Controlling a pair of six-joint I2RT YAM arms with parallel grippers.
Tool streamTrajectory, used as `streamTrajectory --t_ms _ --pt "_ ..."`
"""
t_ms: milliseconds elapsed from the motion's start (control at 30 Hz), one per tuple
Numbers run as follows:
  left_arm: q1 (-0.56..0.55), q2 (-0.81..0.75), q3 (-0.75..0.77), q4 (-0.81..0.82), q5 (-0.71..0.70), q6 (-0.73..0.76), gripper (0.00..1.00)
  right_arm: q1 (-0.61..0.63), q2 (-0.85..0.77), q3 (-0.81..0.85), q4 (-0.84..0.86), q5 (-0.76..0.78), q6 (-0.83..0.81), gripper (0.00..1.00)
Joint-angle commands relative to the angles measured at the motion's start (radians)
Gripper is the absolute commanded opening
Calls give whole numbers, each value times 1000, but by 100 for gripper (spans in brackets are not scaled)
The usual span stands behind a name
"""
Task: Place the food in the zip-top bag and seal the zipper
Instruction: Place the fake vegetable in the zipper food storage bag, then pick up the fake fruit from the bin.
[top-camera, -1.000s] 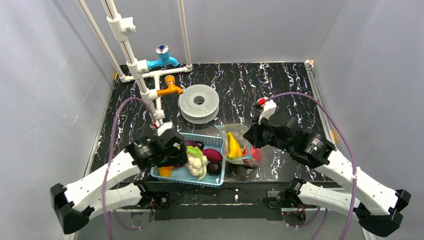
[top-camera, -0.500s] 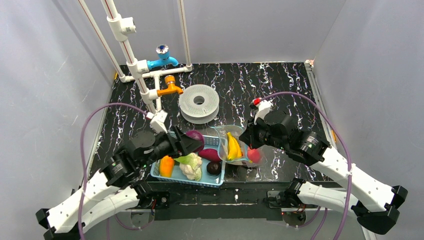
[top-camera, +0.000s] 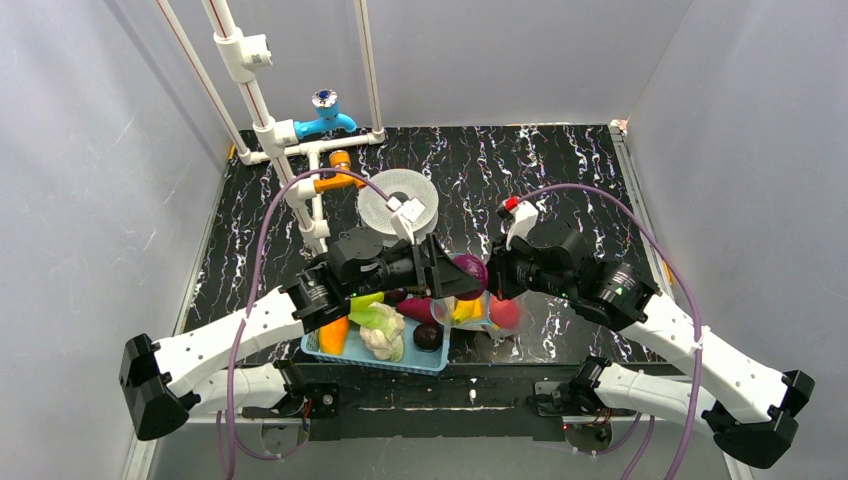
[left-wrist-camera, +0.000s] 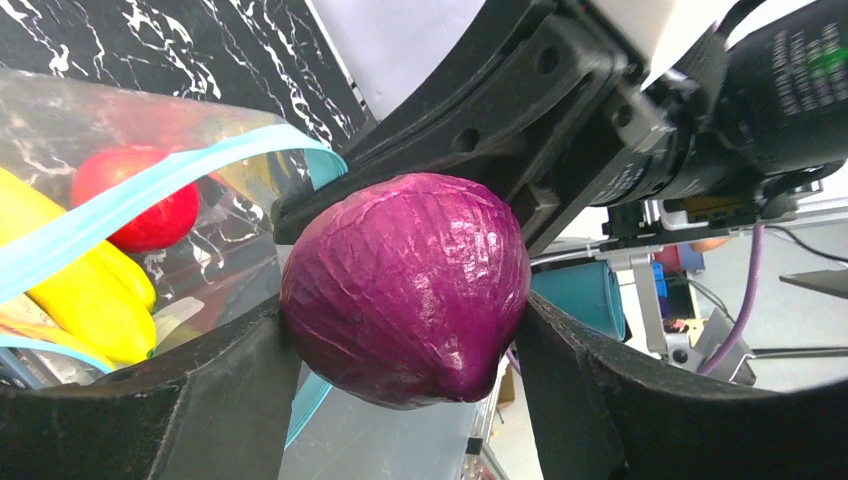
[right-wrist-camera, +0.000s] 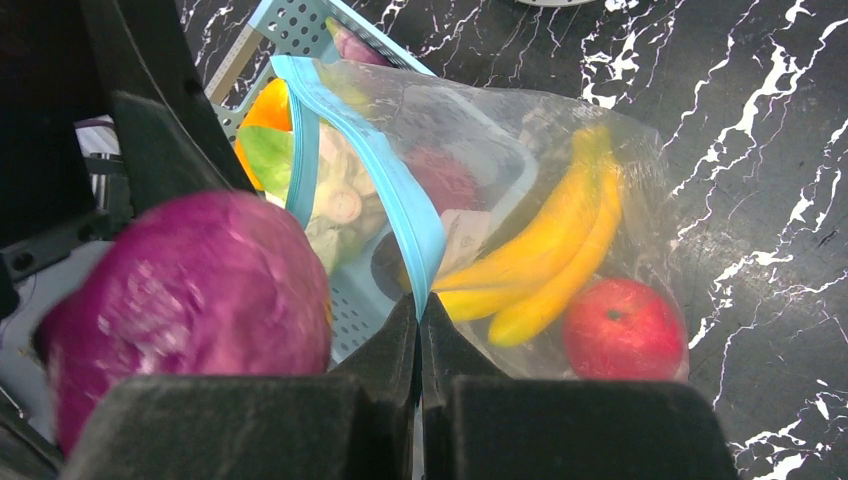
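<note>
Left gripper clamped on glossy round purple toy vegetable, at mouth of crinkly clear plastic bag. Right gripper pinched together on its teal zipper strip. Yellow bananas, red apple inside.

Left gripper with purple piece, now apparently at bag

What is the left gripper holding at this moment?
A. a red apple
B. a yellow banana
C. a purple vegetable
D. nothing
C: the left wrist view shows the purple vegetable clamped in the left gripper; the bananas and apple lie inside the zip-top bag.
</note>
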Motion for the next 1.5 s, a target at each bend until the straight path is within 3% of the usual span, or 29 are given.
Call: streamTrajectory --t_ms 0,300,700,767,933,1467 --pt "-39 11 29 -38 -72 27 44 -5 -52 64 54 -20 20 1" --pt "-51 -27 19 -317 -251 30 47 -5 -64 60 67 -37 40 1" --pt "-61 121 150 -392 -243 18 76 -5 -65 43 72 -83 62 1" --pt "-66 120 164 -406 -252 22 85 -5 -66 51 62 -74 62 1" --pt "-67 87 158 -430 -292 22 97 -5 -72 35 63 -65 60 1" --pt "-68 -211 141 -570 -357 52 96 -5 -74 28 25 23 14 1"
